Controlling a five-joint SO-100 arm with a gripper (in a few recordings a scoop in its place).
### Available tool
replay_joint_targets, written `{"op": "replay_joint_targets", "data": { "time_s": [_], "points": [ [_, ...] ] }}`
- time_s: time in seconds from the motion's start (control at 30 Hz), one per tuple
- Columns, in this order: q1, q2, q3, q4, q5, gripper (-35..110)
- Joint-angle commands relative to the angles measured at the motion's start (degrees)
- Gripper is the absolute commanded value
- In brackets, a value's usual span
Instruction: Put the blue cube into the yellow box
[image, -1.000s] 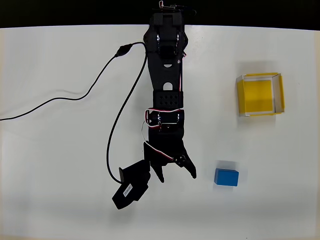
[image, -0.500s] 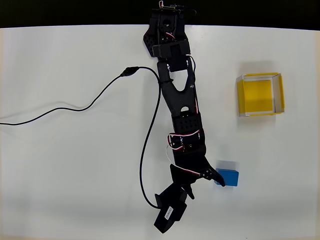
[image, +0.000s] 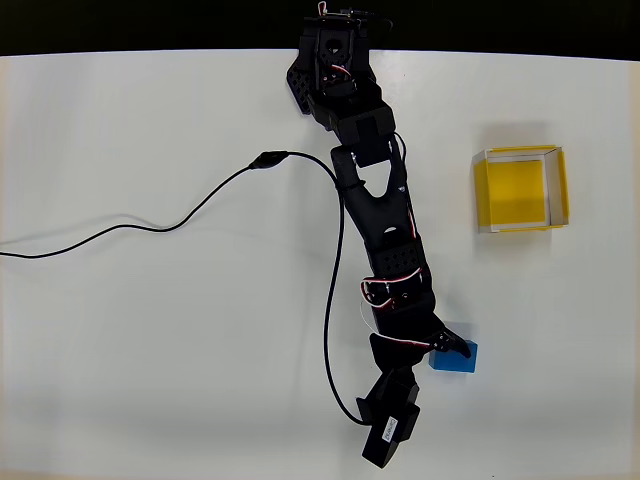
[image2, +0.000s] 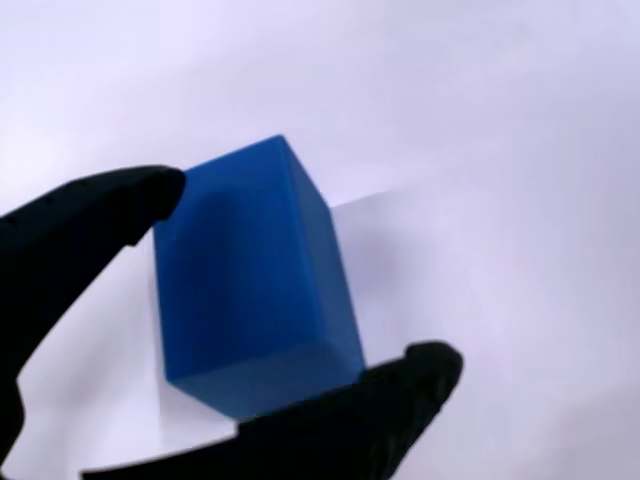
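While the cube (image2: 250, 280) sits between spread fingers (image2: 90, 215) of the gripper (image: 430, 352), ungrasped on the table (image: 150, 330), remains well apart from the box (image: 520, 190).

A second ago my arm (image: 385, 215) pointed straight down the table in the overhead view, with my gripper (image: 440, 350) well left of the cube (image: 458, 357). Since then I have swung toward the picture's right and stretched out, and one fingertip (image: 455, 345) now overlaps the cube's upper right part. My cable (image: 200, 205) has dragged along, its connector shifting right. In the wrist view my fingers (image2: 90, 215) flank the cube (image2: 250, 280).
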Motion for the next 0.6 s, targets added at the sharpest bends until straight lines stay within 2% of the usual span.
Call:
{"op": "replay_joint_targets", "data": {
  "time_s": [0.0,0.4,0.57],
  "points": [
    [-2.11,2.64,-6.59,-1.93,-1.23,47],
    [-2.9,-1.32,-8.09,-2.55,-1.05,45],
    [-2.46,-1.67,-8.09,-2.29,-0.62,38]
  ]
}}
